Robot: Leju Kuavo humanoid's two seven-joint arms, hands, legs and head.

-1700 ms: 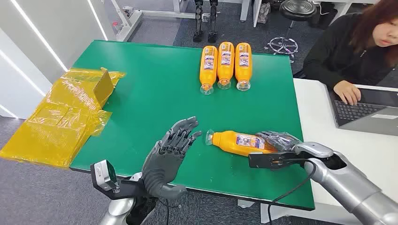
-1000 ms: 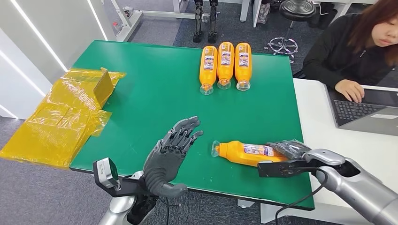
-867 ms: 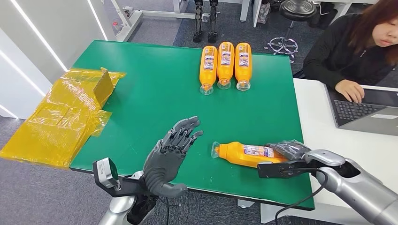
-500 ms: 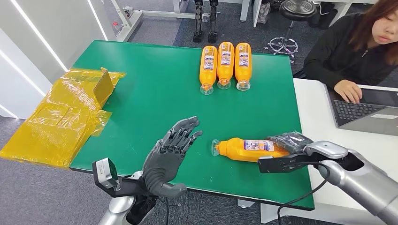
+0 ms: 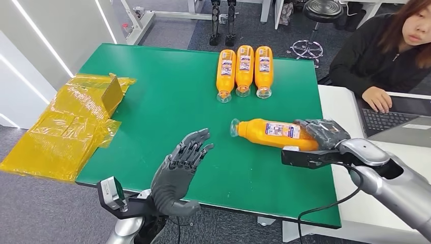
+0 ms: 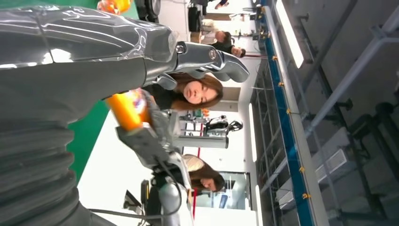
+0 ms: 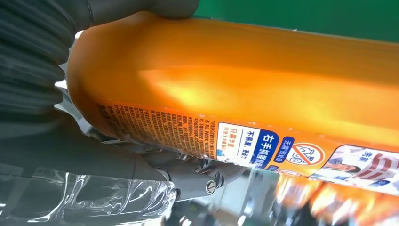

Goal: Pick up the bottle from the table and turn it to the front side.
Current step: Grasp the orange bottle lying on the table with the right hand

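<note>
Grey fingers of the right hand wrap the base end of the orange bottle, gripping it above the green worktop near its right edge. The bottle's long axis runs roughly level, left to right, with its clear cap end pointing toward the robot's left and its printed label facing up. The left hand hovers over the near edge, fingers spread and holding nothing. Three more orange bottles lie side by side at the far edge, caps toward the robot. Yellow plastic wrapping drapes over the left edge.
</note>
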